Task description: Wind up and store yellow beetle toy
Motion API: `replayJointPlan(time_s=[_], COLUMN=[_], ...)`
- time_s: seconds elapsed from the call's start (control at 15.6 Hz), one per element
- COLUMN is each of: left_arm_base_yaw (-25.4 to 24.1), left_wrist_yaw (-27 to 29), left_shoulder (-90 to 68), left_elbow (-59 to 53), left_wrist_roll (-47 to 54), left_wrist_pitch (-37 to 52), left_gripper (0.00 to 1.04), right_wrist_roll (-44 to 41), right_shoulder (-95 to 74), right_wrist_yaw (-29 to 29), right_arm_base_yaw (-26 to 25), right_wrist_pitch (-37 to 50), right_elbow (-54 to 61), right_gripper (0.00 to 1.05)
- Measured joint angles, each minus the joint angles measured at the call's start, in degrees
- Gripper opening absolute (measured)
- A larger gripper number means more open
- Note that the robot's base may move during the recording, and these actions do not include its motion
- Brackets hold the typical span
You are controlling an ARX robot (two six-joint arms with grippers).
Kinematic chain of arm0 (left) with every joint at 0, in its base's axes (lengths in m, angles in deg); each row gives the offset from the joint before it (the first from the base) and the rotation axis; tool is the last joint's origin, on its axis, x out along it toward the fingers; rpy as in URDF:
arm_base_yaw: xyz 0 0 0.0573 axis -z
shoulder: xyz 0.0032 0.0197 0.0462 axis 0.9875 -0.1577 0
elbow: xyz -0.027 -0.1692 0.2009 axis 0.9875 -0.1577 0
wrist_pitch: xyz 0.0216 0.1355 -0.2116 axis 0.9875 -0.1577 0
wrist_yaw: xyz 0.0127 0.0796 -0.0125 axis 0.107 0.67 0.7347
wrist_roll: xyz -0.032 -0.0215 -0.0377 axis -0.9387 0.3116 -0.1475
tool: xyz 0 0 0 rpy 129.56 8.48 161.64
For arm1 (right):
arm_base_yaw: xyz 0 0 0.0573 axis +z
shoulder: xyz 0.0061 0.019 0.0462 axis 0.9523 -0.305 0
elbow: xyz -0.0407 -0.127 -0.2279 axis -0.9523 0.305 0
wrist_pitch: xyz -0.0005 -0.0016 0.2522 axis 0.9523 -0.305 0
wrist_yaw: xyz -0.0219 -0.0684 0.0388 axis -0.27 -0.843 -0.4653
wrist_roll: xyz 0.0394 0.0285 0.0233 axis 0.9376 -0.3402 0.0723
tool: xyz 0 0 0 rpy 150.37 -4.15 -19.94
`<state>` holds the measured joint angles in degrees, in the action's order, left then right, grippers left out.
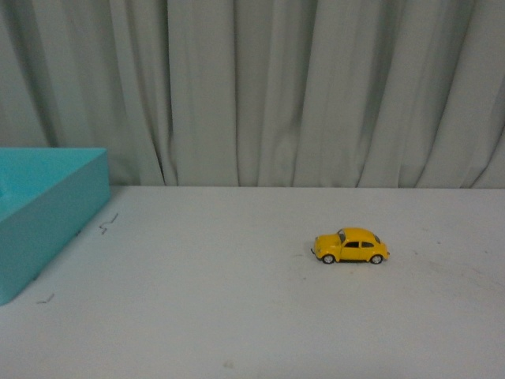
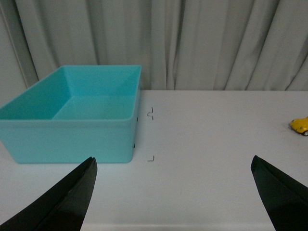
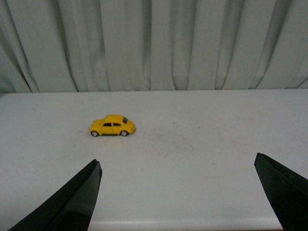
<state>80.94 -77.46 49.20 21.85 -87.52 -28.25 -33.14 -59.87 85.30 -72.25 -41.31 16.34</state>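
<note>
Yellow beetle toy (image 1: 351, 245), front view: on its wheels on the table (image 1: 197, 316), well apart from the turquoise bin (image 1: 47, 213). Left wrist view: left gripper (image 2: 173, 161) spread, empty. Right wrist view: right gripper (image 3: 177, 160) spread, facing the toy; reaching and grasping likely comes next.

yellow beetle toy (image 1: 351, 245): glossy | bin (image 2: 72, 139): smooth plastic | table (image 1: 237, 316): matt | curtain (image 1: 316, 87): cloth

Bright yellow beetle toy (image 1: 351, 245); turquoise bin (image 1: 47, 213); white table (image 1: 237, 308); plain pale grey curtain (image 1: 316, 87)
</note>
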Motion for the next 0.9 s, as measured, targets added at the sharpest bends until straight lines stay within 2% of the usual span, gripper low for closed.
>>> replayJointPlan(time_s=[0.9], left_arm_base_yaw=[0.0], left_wrist_yaw=[0.0], left_shoulder=[0.0], left_elbow=[0.0], left_wrist_roll=[0.0], left_wrist_pitch=[0.0], left_gripper=[0.98], right_wrist_roll=[0.1], right_shoulder=[0.0], right_wrist_yaw=[0.0], right_arm_base_yaw=[0.0], right_wrist_pitch=[0.0], right_elbow=[0.0], right_gripper=[0.98])
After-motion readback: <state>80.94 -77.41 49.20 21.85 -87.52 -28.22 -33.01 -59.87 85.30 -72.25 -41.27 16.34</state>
